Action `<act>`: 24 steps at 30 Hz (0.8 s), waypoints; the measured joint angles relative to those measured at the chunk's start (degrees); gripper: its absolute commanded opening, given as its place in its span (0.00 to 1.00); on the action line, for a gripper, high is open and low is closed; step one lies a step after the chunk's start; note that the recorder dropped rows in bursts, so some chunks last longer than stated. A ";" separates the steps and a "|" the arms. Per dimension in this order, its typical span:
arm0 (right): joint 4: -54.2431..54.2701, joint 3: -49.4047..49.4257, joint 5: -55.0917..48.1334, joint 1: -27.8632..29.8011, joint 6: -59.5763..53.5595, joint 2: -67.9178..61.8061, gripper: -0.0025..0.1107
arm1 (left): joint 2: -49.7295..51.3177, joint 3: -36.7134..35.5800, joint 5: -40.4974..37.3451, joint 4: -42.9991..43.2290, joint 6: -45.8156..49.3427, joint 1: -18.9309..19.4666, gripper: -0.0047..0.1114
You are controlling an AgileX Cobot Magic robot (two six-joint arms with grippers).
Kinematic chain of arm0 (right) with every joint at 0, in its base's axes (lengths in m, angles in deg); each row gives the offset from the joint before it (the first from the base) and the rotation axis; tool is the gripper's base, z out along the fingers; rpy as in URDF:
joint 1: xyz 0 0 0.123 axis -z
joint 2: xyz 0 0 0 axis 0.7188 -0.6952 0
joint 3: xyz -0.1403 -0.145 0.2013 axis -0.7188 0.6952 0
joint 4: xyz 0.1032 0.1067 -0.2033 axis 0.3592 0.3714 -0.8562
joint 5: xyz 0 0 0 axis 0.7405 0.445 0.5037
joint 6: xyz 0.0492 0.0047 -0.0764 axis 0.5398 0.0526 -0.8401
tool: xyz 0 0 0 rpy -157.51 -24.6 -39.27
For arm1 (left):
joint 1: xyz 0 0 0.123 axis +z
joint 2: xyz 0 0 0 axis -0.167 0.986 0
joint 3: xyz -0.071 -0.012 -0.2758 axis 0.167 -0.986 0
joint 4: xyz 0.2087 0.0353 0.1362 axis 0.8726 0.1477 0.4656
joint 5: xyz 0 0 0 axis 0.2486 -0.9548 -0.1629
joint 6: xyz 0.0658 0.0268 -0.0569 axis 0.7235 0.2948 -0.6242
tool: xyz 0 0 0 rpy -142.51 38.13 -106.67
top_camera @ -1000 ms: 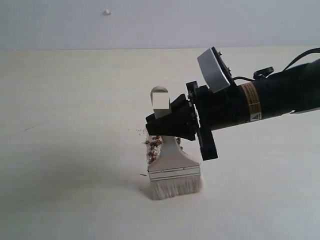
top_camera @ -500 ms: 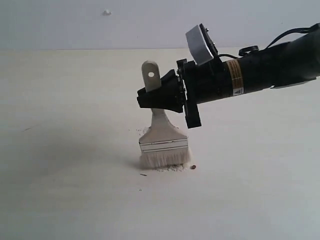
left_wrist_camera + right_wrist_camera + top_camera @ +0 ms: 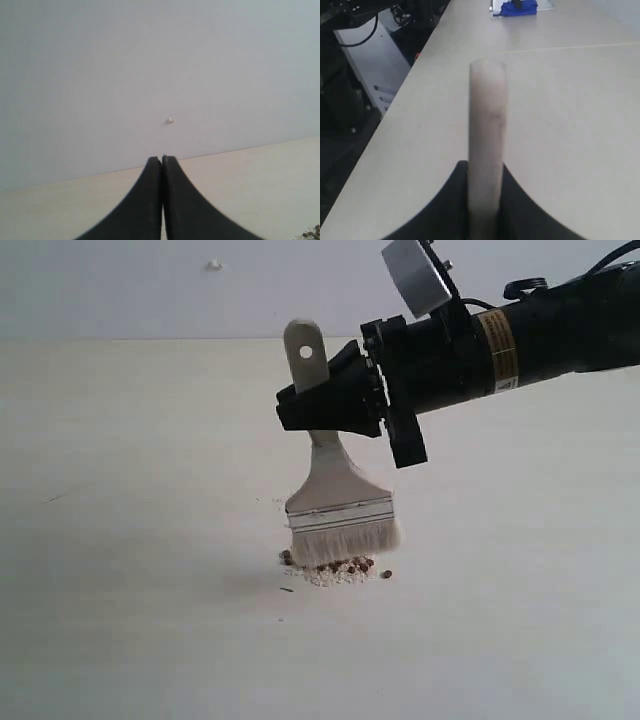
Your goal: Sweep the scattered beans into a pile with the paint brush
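Observation:
The paint brush (image 3: 338, 495) hangs upright with its off-white bristles (image 3: 345, 540) just above the table. My right gripper (image 3: 300, 412) is shut on its pale wooden handle (image 3: 487, 125), whose end with the hole sticks up above the jaws. Directly under the bristle tips lies the pile (image 3: 335, 567) of small reddish-brown beans mixed with whitish crumbs. One stray bean (image 3: 386, 574) sits just to its right. My left gripper (image 3: 161, 159) is shut on nothing, high above the table; a few beans (image 3: 312, 232) show at the edge of its view. It does not appear in the exterior view.
The pale table (image 3: 130, 490) runs back to a grey wall with a small white spot (image 3: 213, 264). In the right wrist view a blue object (image 3: 520, 7) lies far along the table, and the table's edge (image 3: 395, 130) drops to dark equipment below.
The brush moved toward the far side of the table, then rose off the surface. The beans, earlier behind the brush and then hidden by it, now show beneath the bristles.

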 measured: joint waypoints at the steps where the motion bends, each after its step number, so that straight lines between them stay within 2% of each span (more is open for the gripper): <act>1: -1.75 0.00 0.00 0.00 0.88 0.28 0.02 | 0.00 0.00 0.00 0.00 0.00 0.00 0.04; 8: -5.14 0.00 0.22 0.78 3.82 -0.17 0.02 | 0.00 0.00 0.11 0.00 0.00 0.00 0.04; 15: -5.46 0.00 0.11 6.20 4.99 -1.54 0.02 | 0.00 0.00 0.22 0.00 0.00 0.00 0.04; 18: -5.46 0.00 0.03 6.47 6.11 -1.66 0.02 | 0.00 0.00 0.22 0.00 0.00 0.00 0.04; 21: -5.46 0.00 0.03 7.88 11.87 0.25 0.02 | 0.00 0.00 0.32 0.00 0.00 0.00 0.04; 24: -5.46 0.00 0.13 11.06 25.75 2.51 0.02 | 0.00 0.00 0.32 0.00 0.00 0.00 0.04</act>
